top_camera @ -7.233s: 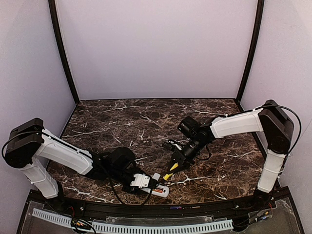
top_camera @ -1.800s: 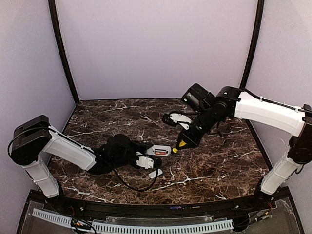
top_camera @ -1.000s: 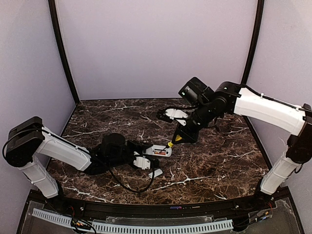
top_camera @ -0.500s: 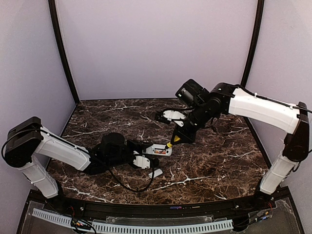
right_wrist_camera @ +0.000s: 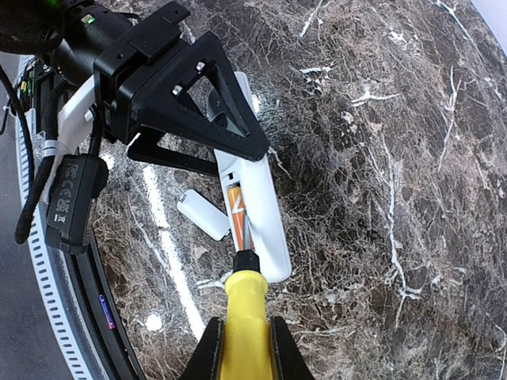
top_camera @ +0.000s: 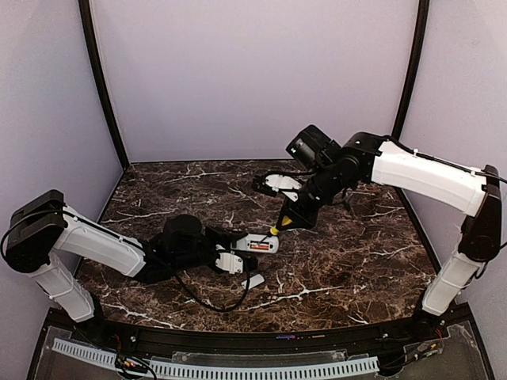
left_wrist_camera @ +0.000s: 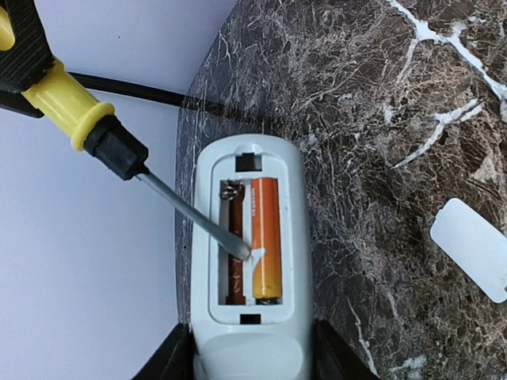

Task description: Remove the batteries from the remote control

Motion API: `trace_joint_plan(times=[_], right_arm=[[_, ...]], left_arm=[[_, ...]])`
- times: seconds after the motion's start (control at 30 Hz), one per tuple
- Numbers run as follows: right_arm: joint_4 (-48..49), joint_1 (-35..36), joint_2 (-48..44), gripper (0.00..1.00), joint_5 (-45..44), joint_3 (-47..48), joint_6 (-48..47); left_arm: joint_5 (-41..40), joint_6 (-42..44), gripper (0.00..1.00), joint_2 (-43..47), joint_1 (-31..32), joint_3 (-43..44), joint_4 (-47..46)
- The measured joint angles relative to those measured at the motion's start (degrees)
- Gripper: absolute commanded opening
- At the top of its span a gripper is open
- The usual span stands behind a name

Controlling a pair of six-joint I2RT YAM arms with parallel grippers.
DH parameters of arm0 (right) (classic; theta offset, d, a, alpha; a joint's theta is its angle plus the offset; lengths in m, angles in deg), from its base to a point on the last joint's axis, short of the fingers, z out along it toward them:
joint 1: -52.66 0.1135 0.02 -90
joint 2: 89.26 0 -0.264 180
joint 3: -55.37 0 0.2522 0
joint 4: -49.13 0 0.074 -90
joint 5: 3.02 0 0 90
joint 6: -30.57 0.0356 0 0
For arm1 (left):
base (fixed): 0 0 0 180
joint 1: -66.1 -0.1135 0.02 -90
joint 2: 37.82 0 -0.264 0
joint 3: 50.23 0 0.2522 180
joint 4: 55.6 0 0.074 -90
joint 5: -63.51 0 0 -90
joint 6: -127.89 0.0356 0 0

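Left wrist crops the remote control (left_wrist_camera: 295,261), clamped by left jaws; right jaws grip the cut-off screwdriver (left_wrist_camera: 119,154).

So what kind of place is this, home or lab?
Likely a robot test booth: plain lilac walls box in a marble-patterned table, and two robot arms are mounted at its near edge.

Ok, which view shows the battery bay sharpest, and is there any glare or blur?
Left wrist: sharpest, batteries and remote control crisp, mild sheen on the orange cell. Right wrist: screwdriver handle looms large, near the lens. Top external: evenly lit, bay too small to read.
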Motion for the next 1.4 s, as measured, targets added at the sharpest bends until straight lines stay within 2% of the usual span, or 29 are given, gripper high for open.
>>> trace_joint_plan(times=[0.47,1.4], right_arm=[[0.74,-0.42,1.97,0.00,3.58,-0.90,-1.40],[0.63,5.05,8.17,0.00,3.63,-0.94,-0.92]], left_arm=[[0.68,-0.96,0.00,0.04,0.00,-0.39,2.82],[6.88,-7.78,0.00,0.02,0.02,2.36,20.02]])
